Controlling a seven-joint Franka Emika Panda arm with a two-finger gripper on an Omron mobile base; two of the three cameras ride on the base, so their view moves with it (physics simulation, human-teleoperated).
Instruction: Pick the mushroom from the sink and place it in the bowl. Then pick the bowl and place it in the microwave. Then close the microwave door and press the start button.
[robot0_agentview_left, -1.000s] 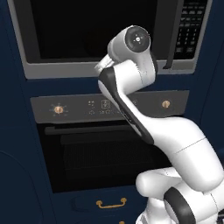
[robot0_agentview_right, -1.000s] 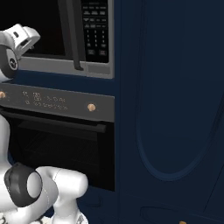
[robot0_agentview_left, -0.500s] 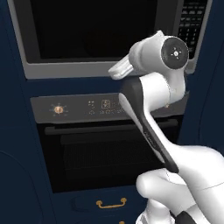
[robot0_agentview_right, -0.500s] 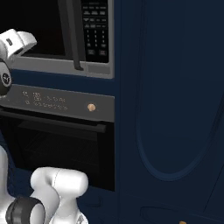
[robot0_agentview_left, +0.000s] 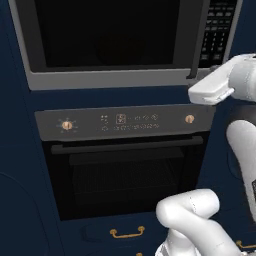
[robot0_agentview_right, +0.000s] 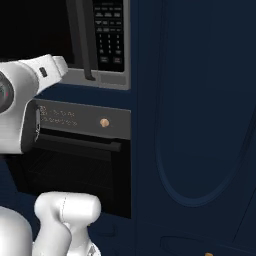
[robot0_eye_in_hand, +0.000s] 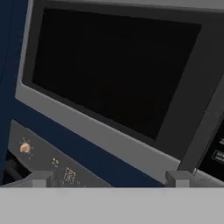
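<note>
The microwave (robot0_agentview_left: 120, 45) is seen built into dark blue cabinetry, above the oven (robot0_agentview_left: 125, 170). The microwave door (robot0_agentview_left: 107, 32) lies flush in its grey frame, shut, and its glass is dark throughout; the bowl and mushroom cannot be made out behind it. The keypad (robot0_agentview_left: 220, 30) is set at 3 o'clock of the door, a dark vertical handle (robot0_agentview_left: 197, 45) standing between the two. In the right base view the keypad (robot0_agentview_right: 109, 35) appears at 12 o'clock, with the handle (robot0_agentview_right: 84, 40) just beside it at 9 o'clock. The hand (robot0_agentview_left: 212, 87) is held in front of the microwave's lower right corner, at 5 o'clock of the door and below the keypad; contact with the frame cannot be determined. In the hand view the door (robot0_eye_in_hand: 113, 70) is seen close and tilted, and the two fingertips (robot0_eye_in_hand: 41, 177) stand well apart at the bottom edge, so the gripper (robot0_eye_in_hand: 109, 178) is spread, with nothing between its fingers. Below the microwave, the oven panel (robot0_agentview_left: 125, 122) carries a brass knob (robot0_agentview_left: 66, 125) at 9 o'clock and a second knob (robot0_agentview_left: 189, 119) at 3 o'clock. A brass drawer pull (robot0_agentview_left: 127, 233) is noted at 6 o'clock of the oven.
</note>
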